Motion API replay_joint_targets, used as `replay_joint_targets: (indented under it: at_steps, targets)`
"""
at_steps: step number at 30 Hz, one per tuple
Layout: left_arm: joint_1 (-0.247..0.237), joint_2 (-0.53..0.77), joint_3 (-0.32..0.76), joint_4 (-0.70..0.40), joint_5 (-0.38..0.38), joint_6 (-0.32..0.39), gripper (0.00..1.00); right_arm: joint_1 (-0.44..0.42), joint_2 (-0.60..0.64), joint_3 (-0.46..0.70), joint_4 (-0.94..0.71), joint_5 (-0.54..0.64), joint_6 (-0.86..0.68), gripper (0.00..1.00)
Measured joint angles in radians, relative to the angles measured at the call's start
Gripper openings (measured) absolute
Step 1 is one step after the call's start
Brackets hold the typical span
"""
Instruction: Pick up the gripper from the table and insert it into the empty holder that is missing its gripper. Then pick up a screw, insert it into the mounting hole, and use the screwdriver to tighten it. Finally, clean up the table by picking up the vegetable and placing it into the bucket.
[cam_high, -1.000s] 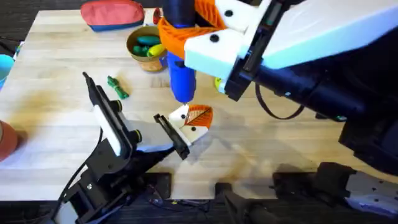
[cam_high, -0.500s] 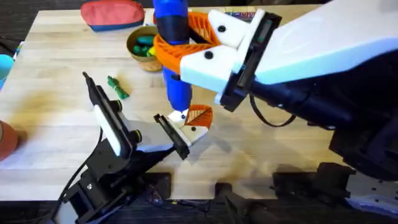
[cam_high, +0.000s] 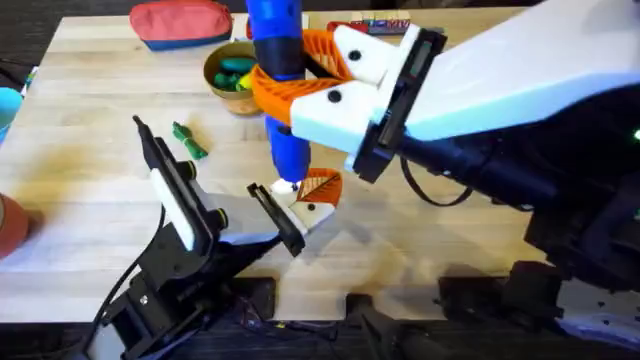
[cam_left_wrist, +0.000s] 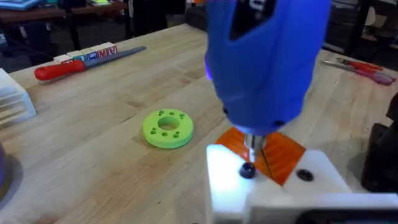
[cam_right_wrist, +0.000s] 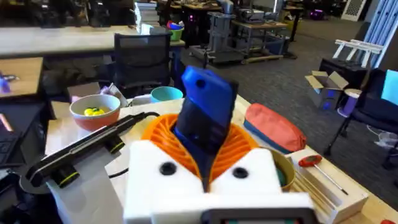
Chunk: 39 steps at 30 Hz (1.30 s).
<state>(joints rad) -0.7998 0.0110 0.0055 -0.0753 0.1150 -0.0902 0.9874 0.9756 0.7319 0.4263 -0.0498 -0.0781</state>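
My right gripper (cam_high: 285, 85) is shut on the blue screwdriver (cam_high: 278, 110), which stands upright. Its bit presses on a dark screw (cam_left_wrist: 247, 170) in the white holder (cam_high: 308, 208). The orange-edged gripper piece (cam_high: 322, 184) sits in that holder. My left gripper (cam_high: 278, 218) is shut on the holder from the near side and keeps it well above the table. In the right wrist view the screwdriver (cam_right_wrist: 205, 118) rises between orange ribbed pads (cam_right_wrist: 239, 146). The green vegetable (cam_high: 188, 140) lies on the table left of the holder. The yellow bucket (cam_high: 214, 62) stands behind it.
A red pouch (cam_high: 180, 22) lies at the table's back left. A green disc (cam_left_wrist: 168, 127) and a red-handled screwdriver (cam_left_wrist: 81, 62) lie beyond the holder. A teal cup (cam_high: 6, 105) and a reddish bowl (cam_high: 10, 225) sit at the table's left edge.
The right arm has moved only a little, and the screwdriver's bit rests on the holder. The left arm has stayed still.
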Motion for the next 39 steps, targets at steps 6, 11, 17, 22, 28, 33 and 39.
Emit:
replay_joint_targets:
  at_steps: [6, 11, 17, 22, 28, 33, 39]
  targets:
    - [0.0, 0.0, 0.0, 0.0, 0.0, 0.0, 0.007, 0.0, 0.0, 0.0, 0.0, 0.0, 0.0, 0.008]
    - [0.0, 0.0, 0.0, 0.0, 0.0, 0.0, 0.007, 0.0, 0.001, -0.012, 0.001, 0.0, 0.001, 0.007]
    - [0.0, 0.0, 0.0, 0.0, 0.0, 0.0, 0.007, 0.0, 0.006, -0.017, 0.008, 0.0, 0.004, 0.007]
    - [0.0, 0.0, 0.0, 0.0, 0.0, 0.0, 0.007, 0.0, 0.006, -0.017, 0.008, 0.0, 0.004, 0.007]
    - [0.0, 0.0, 0.0, 0.0, 0.0, 0.0, 0.007, 0.0, 0.006, -0.018, 0.01, 0.0, 0.004, 0.007]
    - [0.0, 0.0, 0.0, 0.0, 0.0, 0.0, 0.007, 0.0, 0.006, -0.019, 0.011, 0.0, 0.004, 0.007]
    - [0.0, 0.0, 0.0, -0.001, 0.0, -0.004, 0.007, 0.0, 0.006, -0.019, 0.004, 0.003, 0.004, 0.007]
